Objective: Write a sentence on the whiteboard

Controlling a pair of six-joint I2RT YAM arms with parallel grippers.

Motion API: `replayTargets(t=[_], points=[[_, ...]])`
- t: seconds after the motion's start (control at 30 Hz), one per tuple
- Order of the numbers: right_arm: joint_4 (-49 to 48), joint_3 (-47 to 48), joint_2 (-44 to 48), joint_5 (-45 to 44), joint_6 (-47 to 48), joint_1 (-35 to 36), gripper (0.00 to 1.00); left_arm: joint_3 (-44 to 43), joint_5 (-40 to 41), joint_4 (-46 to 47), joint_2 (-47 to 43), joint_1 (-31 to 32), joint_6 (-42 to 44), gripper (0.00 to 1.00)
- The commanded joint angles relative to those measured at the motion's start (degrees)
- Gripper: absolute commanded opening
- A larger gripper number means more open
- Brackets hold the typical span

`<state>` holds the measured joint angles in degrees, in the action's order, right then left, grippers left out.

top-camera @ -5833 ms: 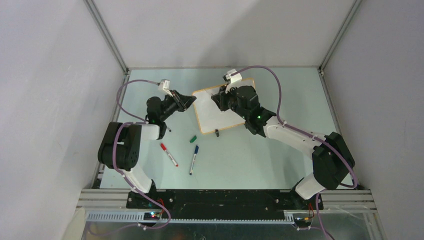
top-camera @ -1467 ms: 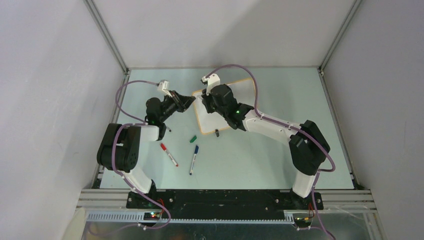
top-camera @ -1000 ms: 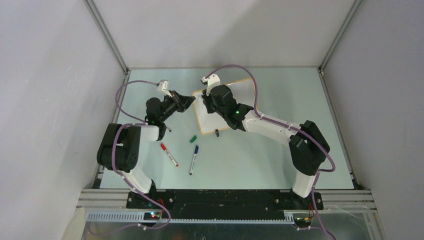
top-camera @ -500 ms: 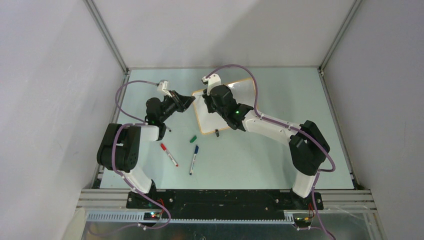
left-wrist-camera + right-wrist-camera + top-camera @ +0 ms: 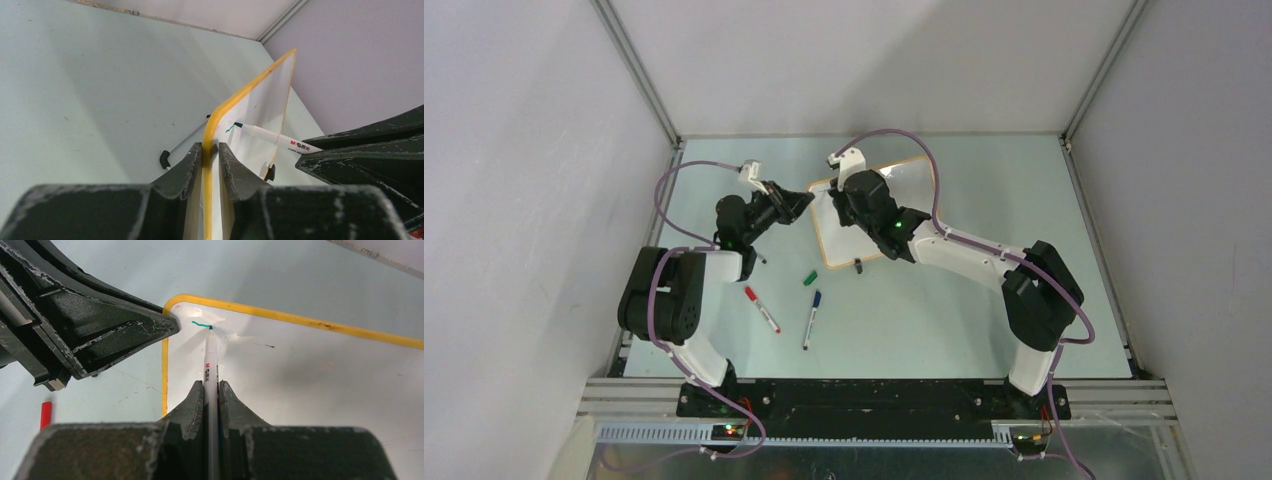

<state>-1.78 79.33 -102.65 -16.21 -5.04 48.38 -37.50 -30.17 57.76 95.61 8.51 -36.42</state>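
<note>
Plain grey walls (image 5: pixel 874 60) around pale green table (image 5: pixel 924 320)

Yellow-framed whiteboard (image 5: pixel 310 375) — short green stroke (image 5: pixel 200 324) near corner.

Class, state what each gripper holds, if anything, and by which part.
The left gripper clamps the whiteboard by its yellow frame, near a corner. The right gripper holds a marker by its barrel, tip on the whiteboard.

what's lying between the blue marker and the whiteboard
A small green cap lies between the blue marker and the whiteboard, near its front edge, visible in the top view.
</note>
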Motion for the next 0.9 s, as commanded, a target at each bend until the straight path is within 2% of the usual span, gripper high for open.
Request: replayTargets(t=[0.0,0.87], points=[[0.5,2.2,1.7,-1.3,1.2,0.6,0.00,0.4,-0.5,2.2,-2.7,0.4,1.5,0.21],[-3.6,-0.1,2.3,-2.2,3.2,2.0,0.00,0.5,-0.3,2.0,-2.9,0.4,1.6,0.21]])
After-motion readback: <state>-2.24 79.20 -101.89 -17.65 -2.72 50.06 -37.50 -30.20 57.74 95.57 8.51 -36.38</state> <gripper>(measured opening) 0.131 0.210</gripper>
